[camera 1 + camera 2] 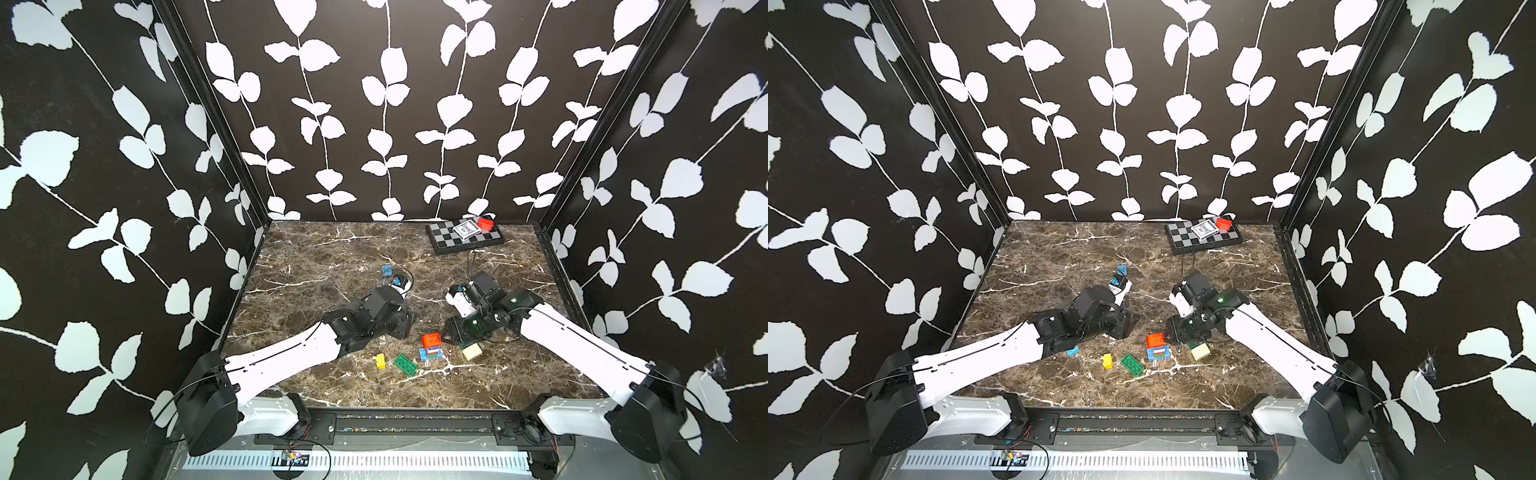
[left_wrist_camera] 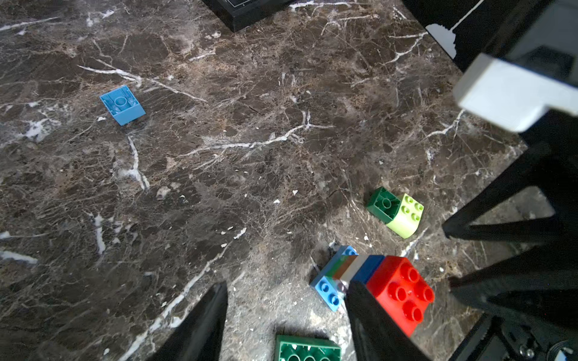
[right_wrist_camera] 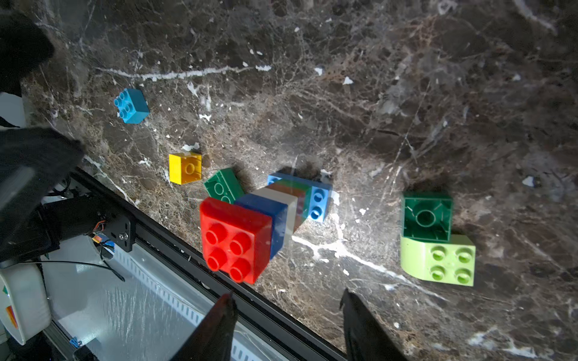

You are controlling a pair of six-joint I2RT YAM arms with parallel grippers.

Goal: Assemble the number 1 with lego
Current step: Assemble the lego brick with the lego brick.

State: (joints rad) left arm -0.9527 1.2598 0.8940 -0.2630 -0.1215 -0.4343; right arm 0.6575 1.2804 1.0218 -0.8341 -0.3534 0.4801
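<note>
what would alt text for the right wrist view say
A stack of toy bricks topped with a red one stands on a marble table, ahead of the open, empty right gripper. A yellow brick, a light blue brick and a green brick lie nearby.

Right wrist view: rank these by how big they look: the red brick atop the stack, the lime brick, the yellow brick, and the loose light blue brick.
1. red brick, though it sits nearest the camera, which inflates it
2. lime brick
3. yellow brick and light blue brick: look alike, so not ranked
</note>
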